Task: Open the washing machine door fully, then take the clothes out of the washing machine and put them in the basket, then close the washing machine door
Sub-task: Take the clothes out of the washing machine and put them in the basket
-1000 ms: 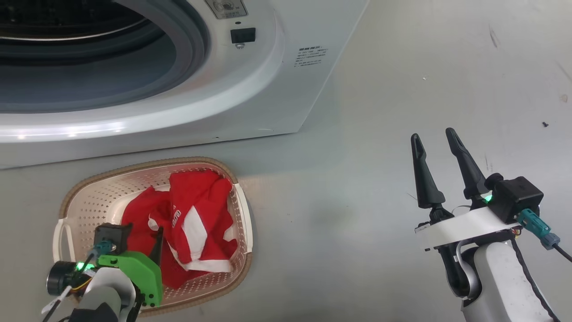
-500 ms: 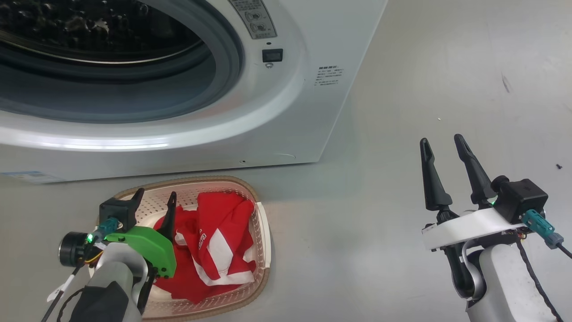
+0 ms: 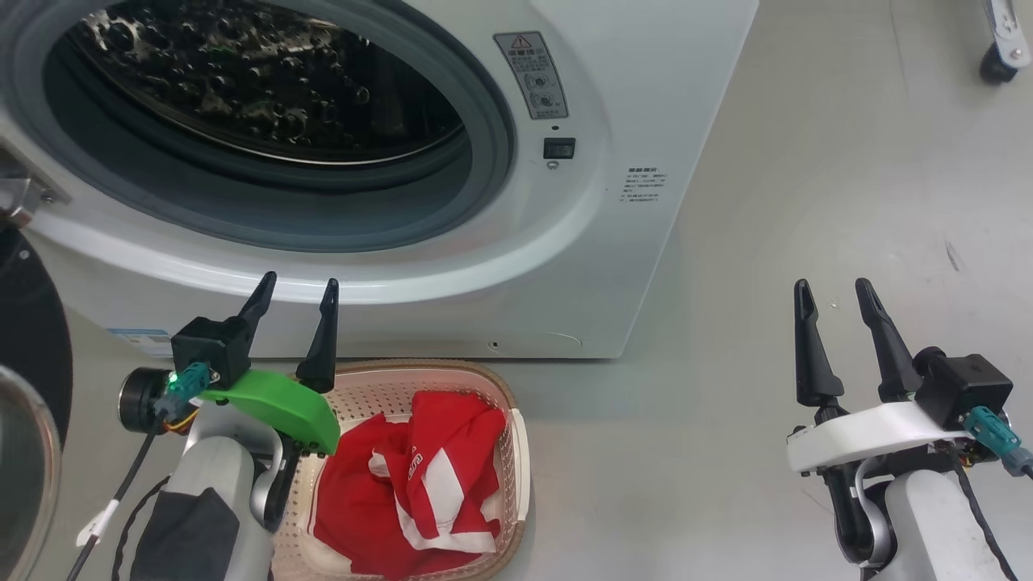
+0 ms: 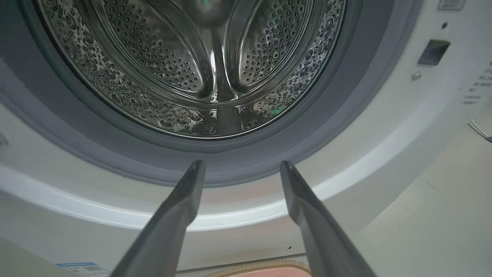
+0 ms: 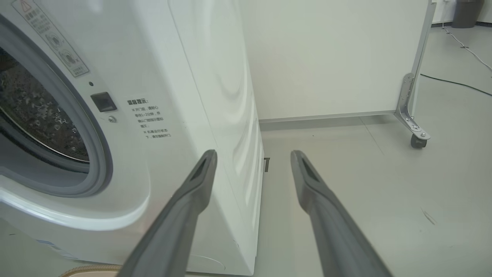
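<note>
The white washing machine (image 3: 613,97) stands with its door (image 3: 28,339) swung out at the far left, black rim and glass showing. Its steel drum (image 4: 192,57) shows no clothes inside. Red clothes (image 3: 420,476) with white stripes lie heaped in the cream basket (image 3: 452,371) on the floor before the machine. My left gripper (image 3: 296,284) is open and empty above the basket's left side, fingers pointing at the drum mouth (image 4: 242,164). My right gripper (image 3: 831,284) hangs open and empty over bare floor to the right, level with the machine's right corner (image 5: 254,153).
Grey floor stretches to the right of the machine. A white partition (image 5: 330,57) on a caster foot (image 5: 417,138) stands behind, with a cable (image 5: 453,82) on the floor. The same caster (image 3: 997,64) shows at the head view's top right.
The head camera has tilted up, bringing the drum mouth and door into view. My left gripper has risen out of the basket, empty, leaving the clothes there. The right gripper has hardly moved.
</note>
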{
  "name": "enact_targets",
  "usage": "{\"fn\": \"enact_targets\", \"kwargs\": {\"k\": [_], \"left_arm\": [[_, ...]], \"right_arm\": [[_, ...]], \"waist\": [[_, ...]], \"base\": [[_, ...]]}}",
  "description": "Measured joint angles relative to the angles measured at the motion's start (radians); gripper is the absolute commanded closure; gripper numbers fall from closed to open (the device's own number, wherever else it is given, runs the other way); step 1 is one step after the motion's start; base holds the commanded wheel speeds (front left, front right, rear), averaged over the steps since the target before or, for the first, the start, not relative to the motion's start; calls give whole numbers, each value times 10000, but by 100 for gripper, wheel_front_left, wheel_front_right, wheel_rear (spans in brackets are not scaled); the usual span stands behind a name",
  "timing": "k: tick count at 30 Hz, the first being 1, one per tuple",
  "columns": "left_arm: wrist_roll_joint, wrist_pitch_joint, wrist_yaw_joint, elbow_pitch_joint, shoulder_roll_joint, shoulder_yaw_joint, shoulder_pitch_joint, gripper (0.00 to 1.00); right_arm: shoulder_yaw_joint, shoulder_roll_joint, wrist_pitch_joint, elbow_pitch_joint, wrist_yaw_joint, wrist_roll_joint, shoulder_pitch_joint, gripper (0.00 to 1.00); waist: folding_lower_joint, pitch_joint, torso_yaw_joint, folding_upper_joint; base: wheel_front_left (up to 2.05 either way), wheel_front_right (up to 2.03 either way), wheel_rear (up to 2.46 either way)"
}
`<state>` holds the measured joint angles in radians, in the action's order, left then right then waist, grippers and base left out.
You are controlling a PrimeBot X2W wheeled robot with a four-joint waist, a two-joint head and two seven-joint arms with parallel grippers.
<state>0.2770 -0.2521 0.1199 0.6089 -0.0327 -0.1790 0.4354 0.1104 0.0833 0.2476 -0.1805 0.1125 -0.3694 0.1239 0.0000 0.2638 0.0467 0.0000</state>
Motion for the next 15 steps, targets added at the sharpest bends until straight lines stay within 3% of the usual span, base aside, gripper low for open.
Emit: {"fn": "enact_targets", "kwargs": {"k": [15], "left_arm": [[-167,0,-111,-1931,-2,-12,-1683,0]], "right_arm": [[130,-127,0,-13,0,-77,-522,0]], "waist": [[0,-1296,590,0]], "base": [[0,0,0]]}}
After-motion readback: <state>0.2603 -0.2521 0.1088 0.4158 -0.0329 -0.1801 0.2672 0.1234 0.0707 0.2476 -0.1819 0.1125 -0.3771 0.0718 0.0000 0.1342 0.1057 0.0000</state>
